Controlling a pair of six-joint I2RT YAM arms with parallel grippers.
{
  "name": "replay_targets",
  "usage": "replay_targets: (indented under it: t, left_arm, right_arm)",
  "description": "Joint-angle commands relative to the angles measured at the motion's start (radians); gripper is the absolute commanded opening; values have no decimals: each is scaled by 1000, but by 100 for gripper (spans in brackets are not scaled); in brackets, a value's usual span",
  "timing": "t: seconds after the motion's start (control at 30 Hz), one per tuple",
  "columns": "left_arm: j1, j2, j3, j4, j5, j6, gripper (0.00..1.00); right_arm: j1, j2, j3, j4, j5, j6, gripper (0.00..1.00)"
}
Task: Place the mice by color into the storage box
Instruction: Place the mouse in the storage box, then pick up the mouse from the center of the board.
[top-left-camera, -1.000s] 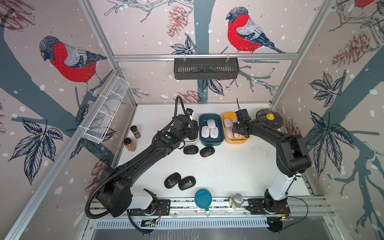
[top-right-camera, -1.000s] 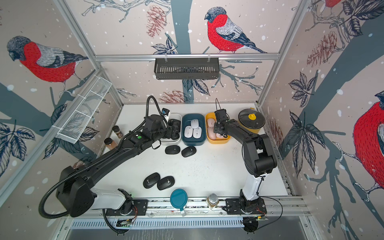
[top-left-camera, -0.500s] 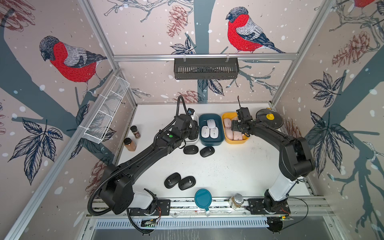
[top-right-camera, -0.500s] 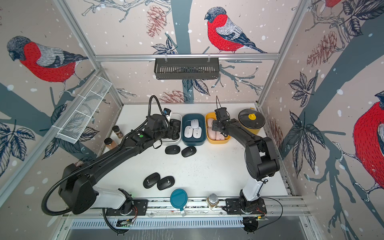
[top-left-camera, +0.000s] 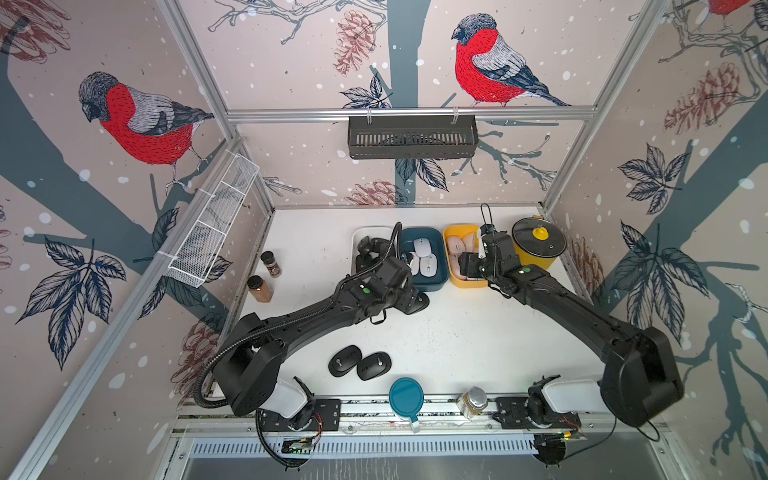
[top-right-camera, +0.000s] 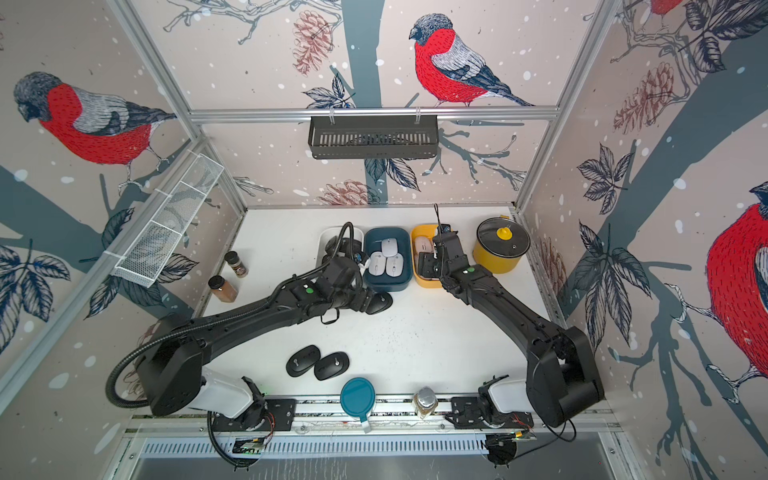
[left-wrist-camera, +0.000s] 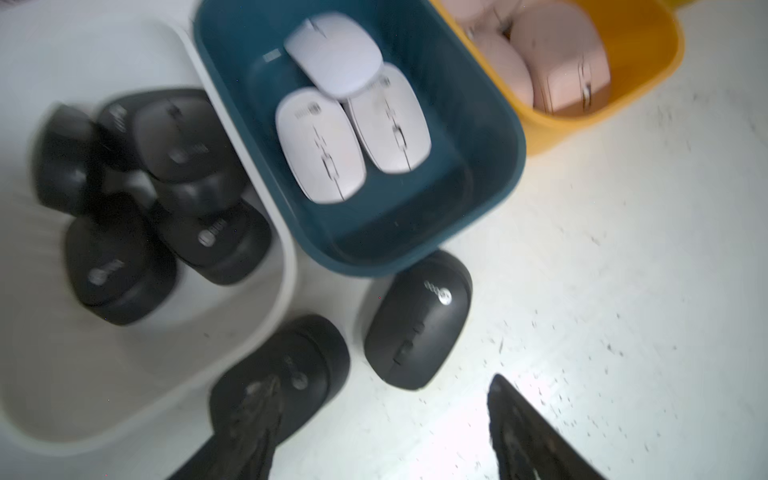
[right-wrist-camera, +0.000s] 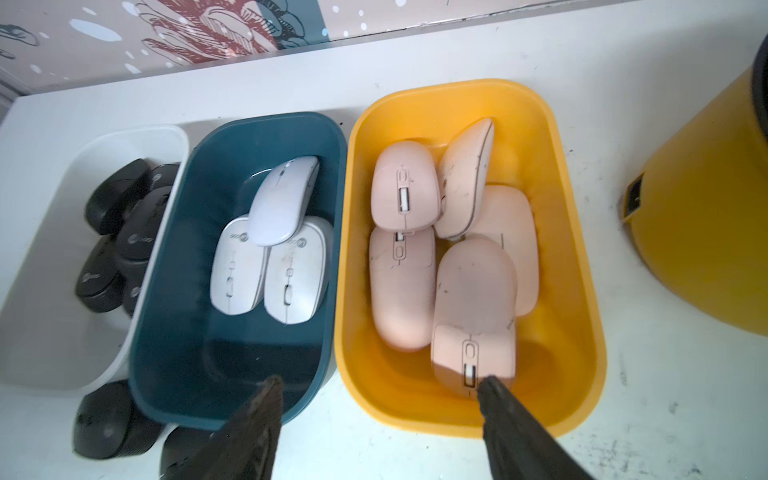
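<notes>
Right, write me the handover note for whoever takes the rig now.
Left gripper: open, over two black mice lying on the table by the white bin.
Right gripper: open, empty, above the yellow bin.
Done: three white mice in the blue bin; pink mice in the yellow bin; several black ones in the white bin.
Left: four black mice on the table, those two plus the front pair.

Two mice (left-wrist-camera: 417, 320) lie on the table (left-wrist-camera: 623, 249) before the bins (left-wrist-camera: 490, 137).
</notes>
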Motion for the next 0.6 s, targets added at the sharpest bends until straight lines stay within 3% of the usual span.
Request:
replay_targets:
  t: [0.0, 0.23, 0.57]
  left_arm:
    - [-22, 25, -45, 101, 70, -26, 77]
    - [-31, 137, -30, 148, 116, 6, 78]
    - [-30, 211, 11, 192, 54, 61, 79]
  right_arm:
    - [-1, -45, -34, 47, -30, 12, 75]
    - [-7, -74, -61, 54, -51, 10, 76]
    - [-3, -48, -57, 62, -80, 22, 76]
